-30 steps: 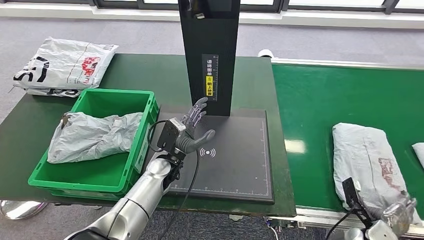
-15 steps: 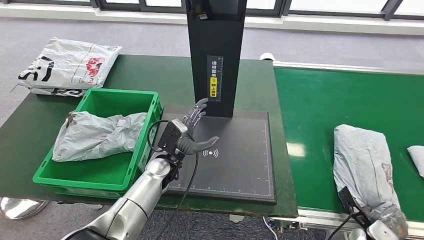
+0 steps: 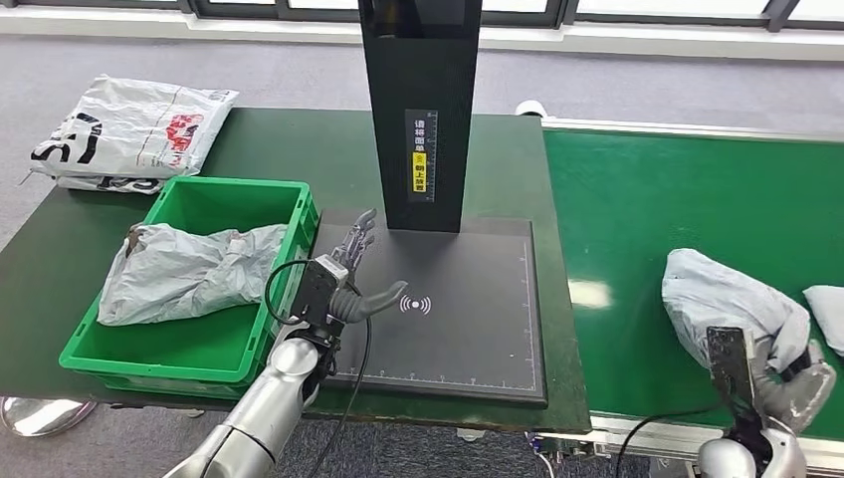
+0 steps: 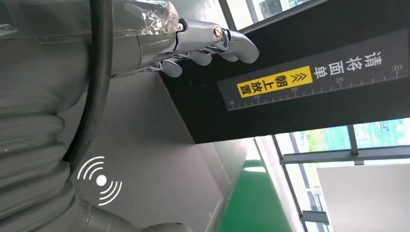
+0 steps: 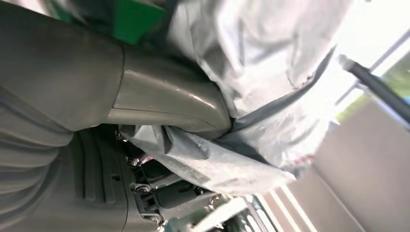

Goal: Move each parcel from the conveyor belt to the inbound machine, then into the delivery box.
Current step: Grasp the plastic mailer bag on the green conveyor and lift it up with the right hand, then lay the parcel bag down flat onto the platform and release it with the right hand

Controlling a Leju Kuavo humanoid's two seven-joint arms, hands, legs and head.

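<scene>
From my seat, the dark bench [image 3: 80,249] carries the inbound machine's black scan plate [image 3: 468,319], whose near edge sits close to the bench's front edge; the plate's surface is bare to the right of my left hand [image 3: 348,284]. The machine's black column [image 3: 420,110] rises from the plate's back edge. The green delivery box [image 3: 214,344] stands just beside the plate's left edge, with a crumpled grey parcel [image 3: 184,274] inside it. A white printed bag [image 3: 124,129] lies at the bench's far left corner, partly over the edge.

The column bears a ruler strip with white Chinese characters 请将面单 and a yellow tag reading 朝上放置 [image 4: 273,82]. A white wireless symbol [image 3: 415,305] is printed on the plate.

My left hand hovers over the plate's left part, fingers spread and pointing toward the column, thumb out toward the symbol, holding nothing. My right hand [image 3: 796,383] is at the near edge of the green conveyor belt [image 3: 677,199], thumb and fingers clamped on the bunched end of the grey parcel on the belt [image 3: 732,304]. Another pale parcel [image 3: 826,304] lies at the picture's right edge.
</scene>
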